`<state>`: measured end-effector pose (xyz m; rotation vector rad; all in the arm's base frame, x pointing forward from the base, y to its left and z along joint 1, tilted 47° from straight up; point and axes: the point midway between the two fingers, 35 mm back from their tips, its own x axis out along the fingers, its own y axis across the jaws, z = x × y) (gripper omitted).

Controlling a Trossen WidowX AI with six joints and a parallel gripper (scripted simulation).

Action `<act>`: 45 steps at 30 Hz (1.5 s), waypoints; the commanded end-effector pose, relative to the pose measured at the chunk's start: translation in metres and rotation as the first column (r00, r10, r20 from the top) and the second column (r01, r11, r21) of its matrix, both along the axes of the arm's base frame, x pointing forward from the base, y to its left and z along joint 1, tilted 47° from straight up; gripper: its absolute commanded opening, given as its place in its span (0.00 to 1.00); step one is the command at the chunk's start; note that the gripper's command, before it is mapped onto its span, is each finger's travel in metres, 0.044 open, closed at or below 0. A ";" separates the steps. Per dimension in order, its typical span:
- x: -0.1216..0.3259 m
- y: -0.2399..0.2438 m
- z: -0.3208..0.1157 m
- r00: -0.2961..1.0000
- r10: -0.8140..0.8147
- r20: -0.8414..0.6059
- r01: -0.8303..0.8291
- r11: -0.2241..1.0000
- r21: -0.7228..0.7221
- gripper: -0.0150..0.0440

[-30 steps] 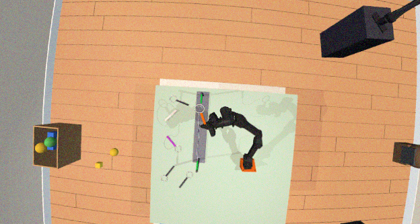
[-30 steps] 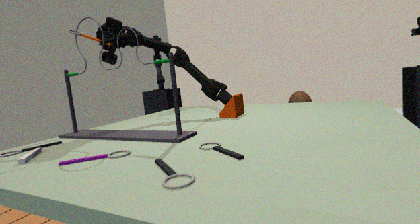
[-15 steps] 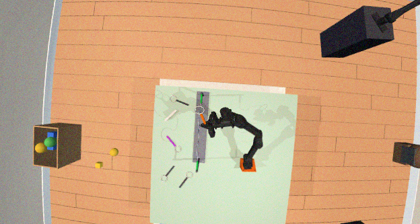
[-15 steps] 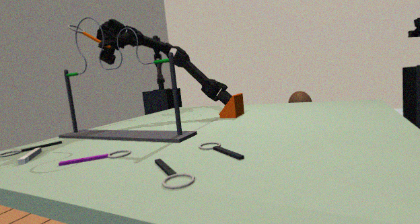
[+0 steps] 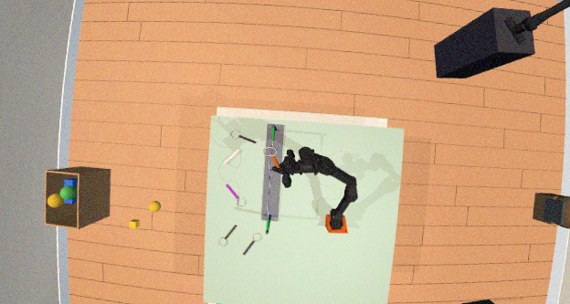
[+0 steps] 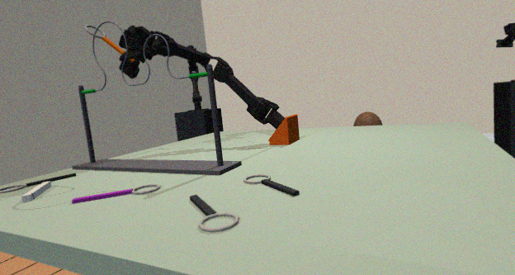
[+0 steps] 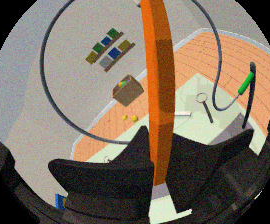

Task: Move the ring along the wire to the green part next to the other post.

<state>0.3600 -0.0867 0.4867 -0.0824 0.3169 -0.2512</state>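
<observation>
My gripper (image 5: pixel 278 168) (image 6: pixel 126 54) (image 7: pixel 147 129) is shut on the orange handle (image 5: pixel 275 161) (image 6: pixel 112 45) (image 7: pixel 161 90). The handle slants up to the ring (image 5: pixel 264 152) (image 6: pixel 86 28), which is tilted around the left hump of the thin grey wire (image 6: pixel 93 52) (image 7: pixel 42 60) in the exterior view. The wire appears to pass through the ring; whether they touch cannot be told. The ring is high above the green part (image 5: pixel 273 133) (image 6: pixel 88 92) (image 7: pixel 246 83) at the left post (image 6: pixel 87 126). The other green part (image 5: pixel 268 224) (image 6: pixel 198 74) is at the right post (image 6: pixel 215 120).
The wire's middle dip (image 6: pixel 136 84) and right hump (image 6: pixel 157 35) appear close to my gripper and wrist in the exterior view. The posts stand on a grey base (image 6: pixel 153 166). A purple-handled ring tool (image 5: pixel 232 192) (image 6: pixel 103 196) and several black-handled ones lie on the table.
</observation>
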 end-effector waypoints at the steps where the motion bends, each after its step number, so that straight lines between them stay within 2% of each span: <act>1: -0.001 -0.003 0.000 1.000 -0.008 -0.008 0.008 0.998 -0.058 0.00; 23: -0.002 -0.013 0.003 0.999 -0.032 -0.035 0.019 0.944 -0.329 0.00; 45: -0.003 -0.022 0.008 0.997 -0.055 -0.056 0.013 0.820 -0.572 0.00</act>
